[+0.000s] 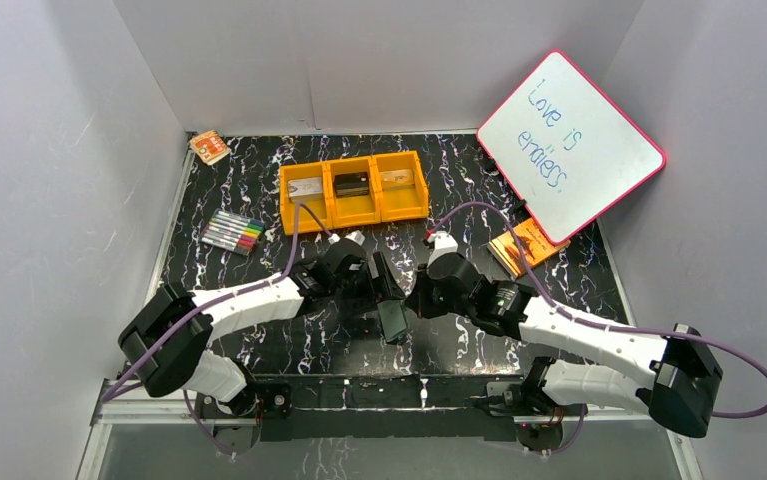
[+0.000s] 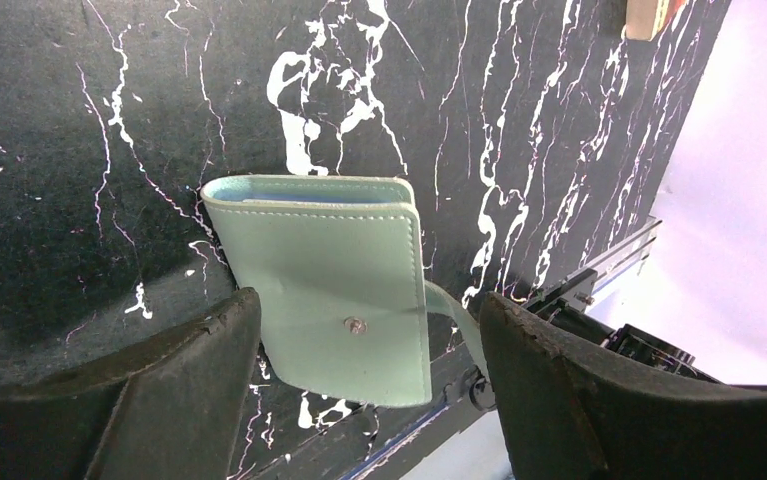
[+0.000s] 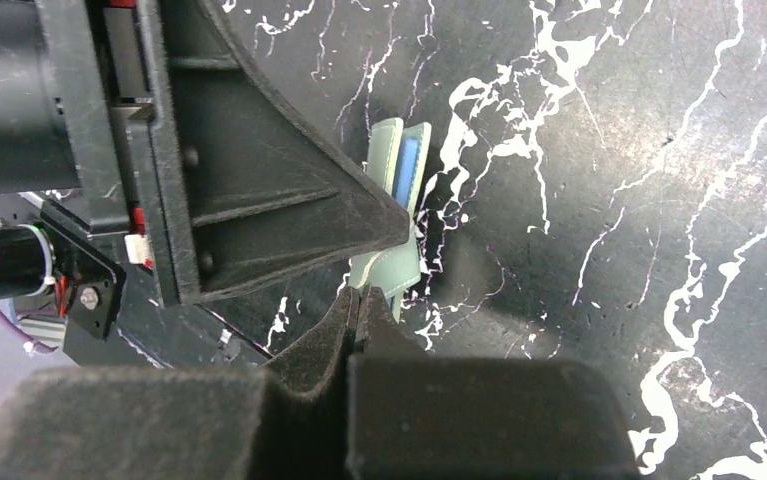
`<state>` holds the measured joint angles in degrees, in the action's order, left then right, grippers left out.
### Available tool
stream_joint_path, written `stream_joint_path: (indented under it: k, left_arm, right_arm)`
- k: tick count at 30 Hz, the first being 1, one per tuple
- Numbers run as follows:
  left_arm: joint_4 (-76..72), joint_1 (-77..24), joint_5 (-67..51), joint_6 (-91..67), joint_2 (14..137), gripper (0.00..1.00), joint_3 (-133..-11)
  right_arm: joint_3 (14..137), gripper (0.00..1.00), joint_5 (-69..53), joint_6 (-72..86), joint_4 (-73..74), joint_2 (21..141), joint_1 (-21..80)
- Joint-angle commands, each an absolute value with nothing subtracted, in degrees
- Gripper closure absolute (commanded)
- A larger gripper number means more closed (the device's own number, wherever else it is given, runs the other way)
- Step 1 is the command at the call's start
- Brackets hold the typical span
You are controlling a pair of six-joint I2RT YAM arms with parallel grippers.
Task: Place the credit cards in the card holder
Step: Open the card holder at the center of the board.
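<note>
The card holder (image 2: pixel 329 270), a grey-green folded wallet with a snap stud, lies between the two gripper heads (image 1: pixel 393 320). My left gripper (image 2: pixel 367 300) is open and its fingers straddle the wallet without touching it. My right gripper (image 3: pixel 359 292) is shut, its tips pinching the wallet's thin green edge or tab (image 3: pixel 391 268). The tab (image 2: pixel 454 320) hangs out to the side. The credit cards lie in the orange tray (image 1: pixel 319 212): silver-grey (image 1: pixel 304 187), black (image 1: pixel 351 183) and tan (image 1: pixel 399 180), one in each compartment.
A set of coloured markers (image 1: pixel 232 232) lies left of the tray and an orange packet (image 1: pixel 209 147) sits in the far left corner. A pink-framed whiteboard (image 1: pixel 569 145) leans at the right over an orange object (image 1: pixel 524 245). The table's near edge (image 2: pixel 599 270) is close to the wallet.
</note>
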<state>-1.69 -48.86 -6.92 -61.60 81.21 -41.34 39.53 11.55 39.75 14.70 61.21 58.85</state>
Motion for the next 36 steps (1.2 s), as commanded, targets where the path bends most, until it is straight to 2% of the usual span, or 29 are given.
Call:
stream_joint_path:
  k: [1,9,13,16,32,36]
  left_arm:
    - [-1.1,-48.8,-7.1,-60.8,81.3,0.22,-43.7]
    - [1.7,-48.8,-4.9,-60.7,81.9,0.25,-44.6]
    - [2.2,-48.8,-4.4,-60.8,82.0,0.31,-44.0]
    - [2.8,-48.8,-3.6,-60.8,81.9,0.39,-43.5]
    - [5.5,-48.8,-0.8,-60.0,78.6,0.99,-39.1]
    - [5.7,-48.8,-0.8,-59.9,76.9,1.00,-37.2]
  right_arm:
    - [38.6,1.00,10.2,38.6,9.8,58.4,58.8]
    - [38.3,1.00,9.8,38.1,9.4,58.1,58.7]
    - [38.1,1.00,9.9,38.1,9.3,58.0,58.7]
    - [38.1,1.00,10.1,38.1,9.4,57.8,58.8]
    - [36.0,1.00,14.2,41.3,13.4,56.2,58.8]
    - [35.1,1.00,16.8,44.3,16.7,56.1,58.8]
